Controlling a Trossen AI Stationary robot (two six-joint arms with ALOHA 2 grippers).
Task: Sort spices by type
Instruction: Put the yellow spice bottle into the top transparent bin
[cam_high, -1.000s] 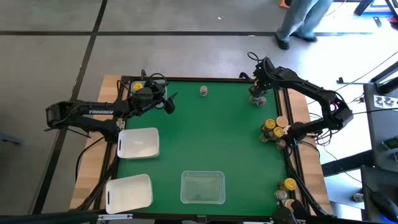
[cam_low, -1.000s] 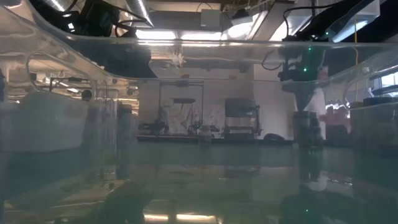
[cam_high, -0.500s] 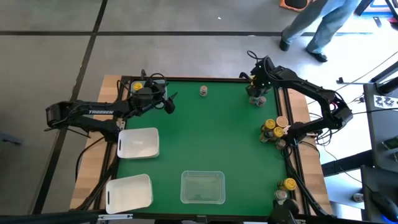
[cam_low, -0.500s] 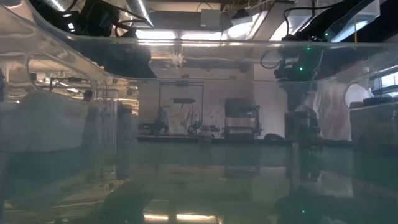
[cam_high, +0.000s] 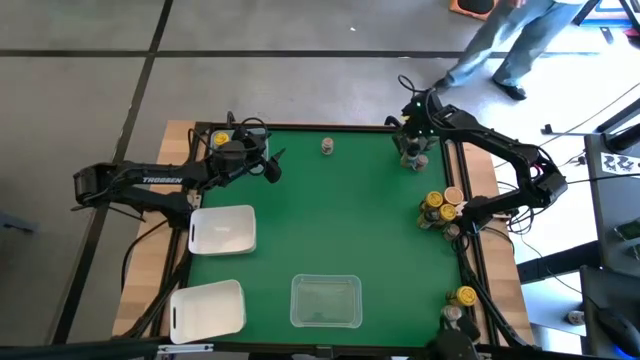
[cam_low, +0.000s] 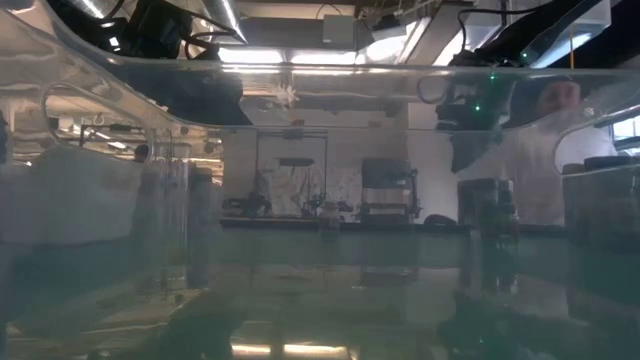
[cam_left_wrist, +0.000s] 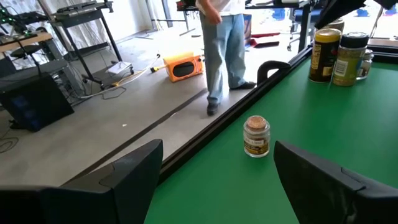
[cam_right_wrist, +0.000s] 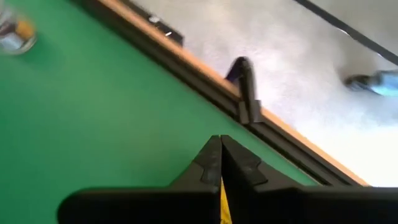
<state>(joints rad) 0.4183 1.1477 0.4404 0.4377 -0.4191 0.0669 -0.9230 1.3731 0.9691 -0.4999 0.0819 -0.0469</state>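
Right gripper (cam_high: 413, 148), upper right, fingers pressed together, hides 1 jar (cam_high: 410, 160) beneath. Left gripper (cam_left_wrist: 214, 180) spread wide, empty. Low view murky.

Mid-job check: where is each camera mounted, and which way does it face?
High: overhead, straight down; both arms, left gripper, right gripper.
Low: table height, through a clear tray toward the room.
Left wrist: past open fingers at the lone jar.
Right wrist: shut gripper, mat.
Shared: lone jar.
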